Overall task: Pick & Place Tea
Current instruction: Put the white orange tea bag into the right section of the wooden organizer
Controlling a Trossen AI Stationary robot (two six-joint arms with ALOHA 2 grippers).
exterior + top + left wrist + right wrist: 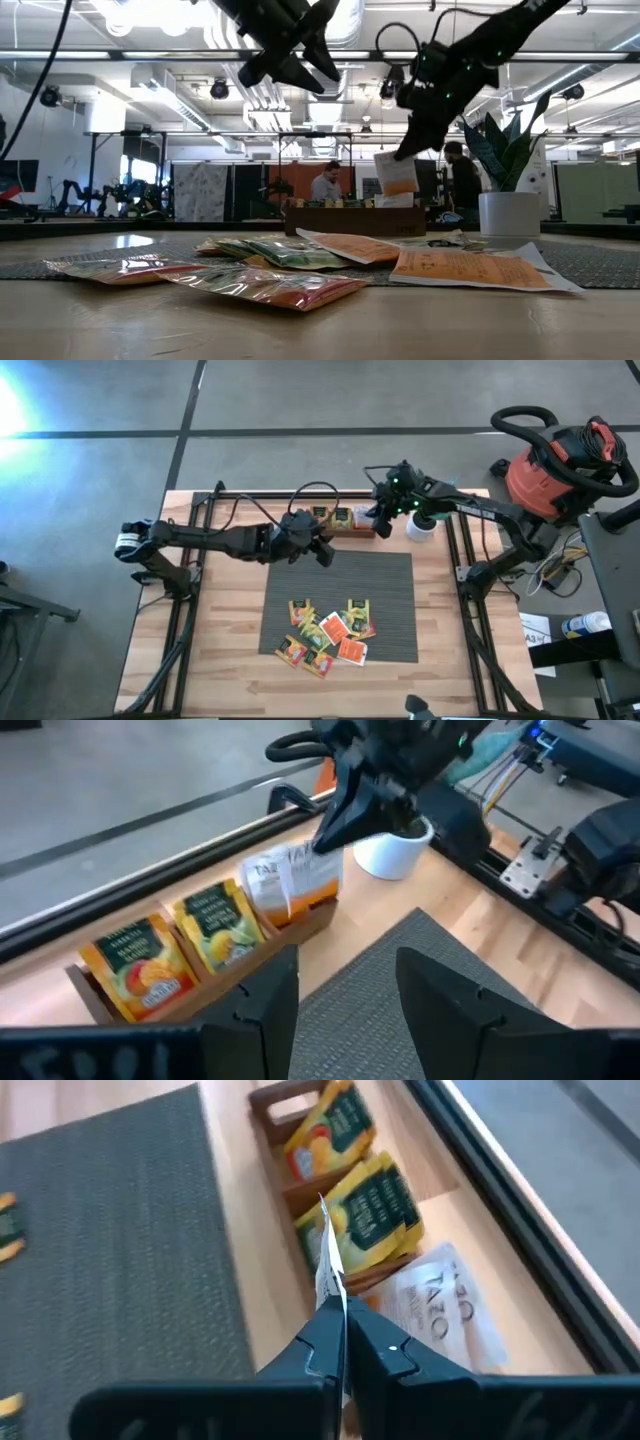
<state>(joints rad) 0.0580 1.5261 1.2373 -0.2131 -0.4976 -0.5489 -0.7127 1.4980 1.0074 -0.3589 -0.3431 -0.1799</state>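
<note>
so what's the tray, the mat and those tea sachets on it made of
The tray looks like dark brown wood with a smooth stained finish; its plain solid walls suggest so. The mat seems woven or ribbed grey fabric or rubber, given its fine parallel lines. The tea sachets look like glossy foil or plastic film: they crinkle and catch ceiling light.

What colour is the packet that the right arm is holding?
The packet is white with an orange lower part, clearest in the left wrist view.
</note>
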